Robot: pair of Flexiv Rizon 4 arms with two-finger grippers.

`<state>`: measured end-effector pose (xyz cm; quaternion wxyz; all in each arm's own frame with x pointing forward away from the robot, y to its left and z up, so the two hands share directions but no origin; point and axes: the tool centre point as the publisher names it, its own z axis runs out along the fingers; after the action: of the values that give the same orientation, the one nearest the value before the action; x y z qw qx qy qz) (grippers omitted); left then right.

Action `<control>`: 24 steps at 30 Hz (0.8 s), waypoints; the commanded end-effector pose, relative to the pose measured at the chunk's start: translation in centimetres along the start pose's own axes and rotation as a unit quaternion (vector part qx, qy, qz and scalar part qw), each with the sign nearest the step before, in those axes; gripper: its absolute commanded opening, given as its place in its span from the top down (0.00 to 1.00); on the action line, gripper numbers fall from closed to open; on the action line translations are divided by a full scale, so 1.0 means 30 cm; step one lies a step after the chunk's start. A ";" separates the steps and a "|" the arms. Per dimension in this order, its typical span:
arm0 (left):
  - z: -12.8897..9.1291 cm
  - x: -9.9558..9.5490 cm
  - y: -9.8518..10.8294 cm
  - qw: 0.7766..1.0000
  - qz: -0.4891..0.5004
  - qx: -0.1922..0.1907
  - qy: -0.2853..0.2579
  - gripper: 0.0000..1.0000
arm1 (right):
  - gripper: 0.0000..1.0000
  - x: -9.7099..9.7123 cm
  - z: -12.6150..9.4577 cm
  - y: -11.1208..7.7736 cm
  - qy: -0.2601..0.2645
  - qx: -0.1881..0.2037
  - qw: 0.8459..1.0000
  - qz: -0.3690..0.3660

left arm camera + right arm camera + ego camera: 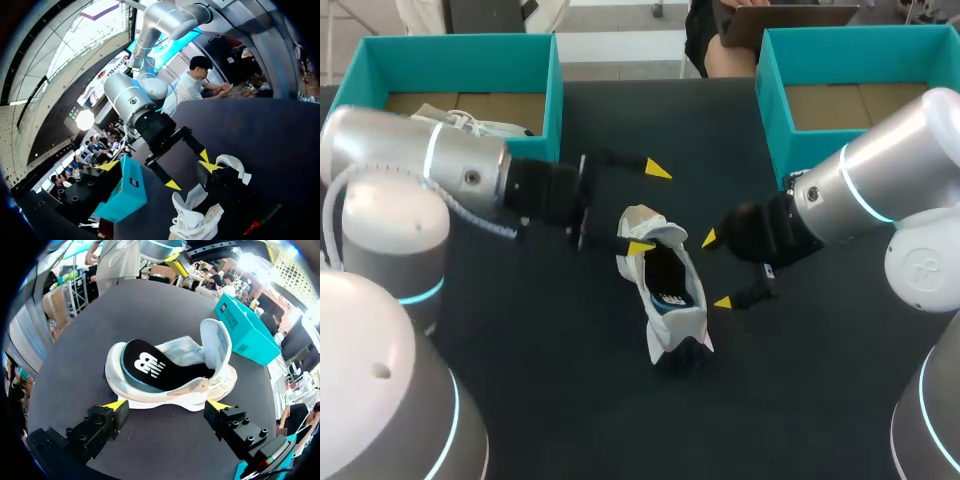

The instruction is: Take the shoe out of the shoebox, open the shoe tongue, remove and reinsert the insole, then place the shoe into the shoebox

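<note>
A white sneaker [672, 325] is lying on the black table [560, 380] between the two arms, its black insole [155, 367] showing in the opening. The right gripper [166, 405] is sitting just beside it, jaws spread and the shoe just ahead of them. The left gripper [650, 208], jaws wide apart, is in the air well above the shoe.
</note>
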<state>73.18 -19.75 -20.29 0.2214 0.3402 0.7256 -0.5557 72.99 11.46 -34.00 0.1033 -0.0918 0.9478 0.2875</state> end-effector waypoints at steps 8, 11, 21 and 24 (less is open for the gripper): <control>-0.001 -0.020 0.004 0.958 -0.004 -0.018 0.287 0.00 | 0.00 -0.028 -0.233 -0.091 0.000 -0.001 1.000 0.008; -0.001 -0.020 0.004 0.958 -0.004 -0.018 0.287 0.00 | 0.00 -0.049 -0.336 -0.102 0.000 0.013 1.000 0.003; -0.001 -0.020 0.004 0.958 -0.004 -0.018 0.287 0.00 | 0.00 -0.130 -0.581 -0.073 0.005 0.033 0.999 0.009; -0.001 -0.020 0.004 0.958 -0.004 -0.018 0.287 0.00 | 0.00 -0.130 -0.581 -0.073 0.005 0.033 0.999 0.009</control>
<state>73.38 -19.68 -20.00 0.0351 0.4628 0.7692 -0.4392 75.67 2.30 -23.35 0.1000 -0.0809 0.9571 0.2597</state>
